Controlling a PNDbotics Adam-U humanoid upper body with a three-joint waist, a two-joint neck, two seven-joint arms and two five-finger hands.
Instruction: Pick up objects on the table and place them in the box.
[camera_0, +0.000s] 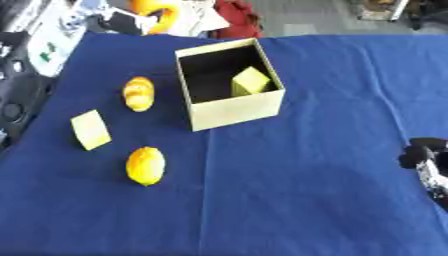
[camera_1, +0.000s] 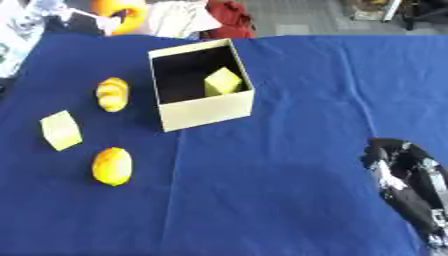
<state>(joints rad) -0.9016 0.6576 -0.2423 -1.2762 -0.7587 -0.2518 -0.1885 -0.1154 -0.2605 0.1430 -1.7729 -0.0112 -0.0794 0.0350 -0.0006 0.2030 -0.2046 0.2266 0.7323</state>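
Blue cloth covers the table (camera_0: 306, 200), and the open cardboard box (camera_0: 236, 111) stands in the upper middle of the frame with one pale yellow cube (camera_0: 250, 81) already inside it, leaning against the right-hand inner wall. That looks like the only piece put away so far. Three things are left on the cloth, all to the left of the box and apart from one another: a ridged yellow-orange object like a small pastry (camera_0: 138, 93) just beside the box, a second pale yellow block (camera_0: 90, 129) near the left edge, and a lemon-like fruit (camera_0: 145, 165) below them. By my judgement the task is about a quarter done. The right hand (camera_1: 404, 176) shows at the right edge, low, well apart from every object and holding nothing; whether its fingers are curled or relaxed I cannot tell. The left hand appears at the top left of both views.
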